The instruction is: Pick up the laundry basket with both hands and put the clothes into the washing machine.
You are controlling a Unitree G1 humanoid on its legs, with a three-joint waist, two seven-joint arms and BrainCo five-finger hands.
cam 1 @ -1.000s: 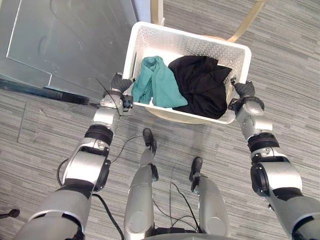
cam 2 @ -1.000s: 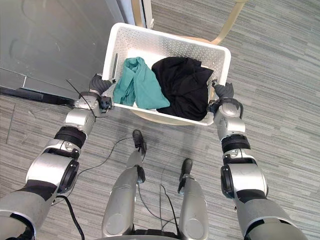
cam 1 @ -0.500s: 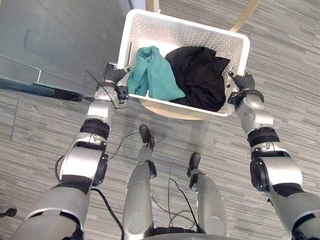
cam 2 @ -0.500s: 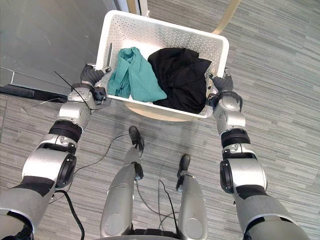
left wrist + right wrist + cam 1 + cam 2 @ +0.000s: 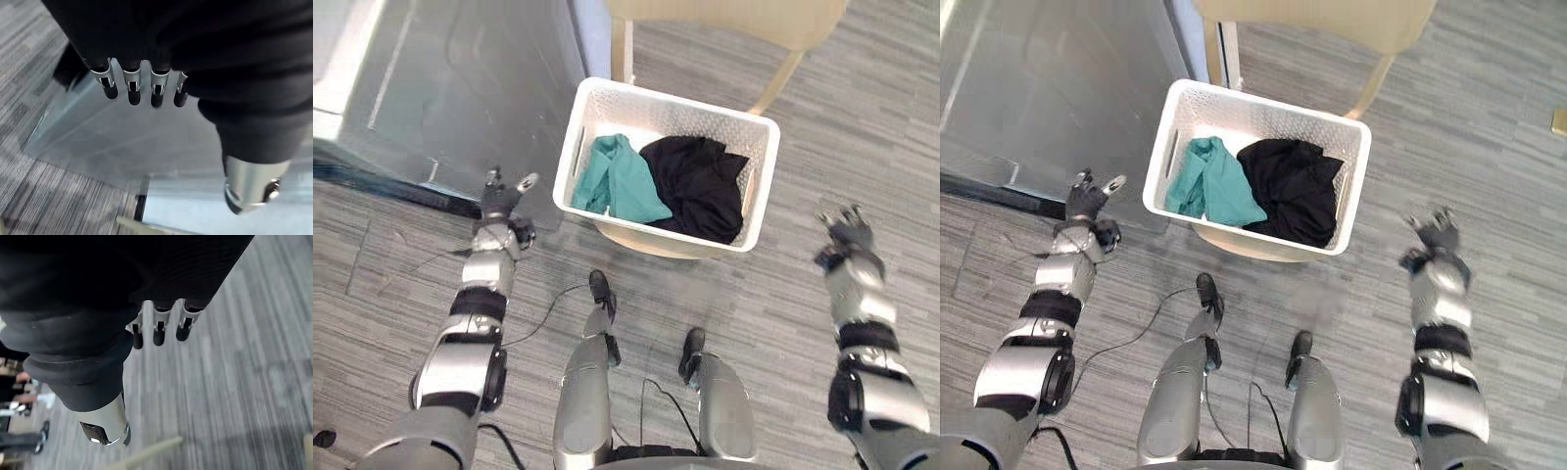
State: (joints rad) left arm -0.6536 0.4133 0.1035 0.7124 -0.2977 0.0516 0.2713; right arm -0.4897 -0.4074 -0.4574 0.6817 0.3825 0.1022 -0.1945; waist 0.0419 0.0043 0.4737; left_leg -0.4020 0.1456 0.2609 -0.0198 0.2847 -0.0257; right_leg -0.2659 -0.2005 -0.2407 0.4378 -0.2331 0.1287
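Note:
The white perforated laundry basket [image 5: 671, 96] rests on a beige chair seat [image 5: 641, 240]. Inside lie a teal garment [image 5: 619, 178] on the left and a black garment [image 5: 700, 186] on the right. My left hand [image 5: 499, 199] hovers over the floor to the left of the basket, apart from it, fingers [image 5: 129, 88] straight and empty. My right hand [image 5: 847, 231] is spread well to the right of the basket, fingers [image 5: 159, 330] straight, holding nothing.
A grey glossy boxy unit stands on the floor at the left, with a dark strip [image 5: 401, 186] along its near edge. The chair's beige back [image 5: 724, 15] stands behind the basket. Grey striped carpet [image 5: 783, 304] lies around.
Both hands have let go of the basket's sides, opened and swung outward. The basket now sits alone on the chair. The whole picture has shifted.

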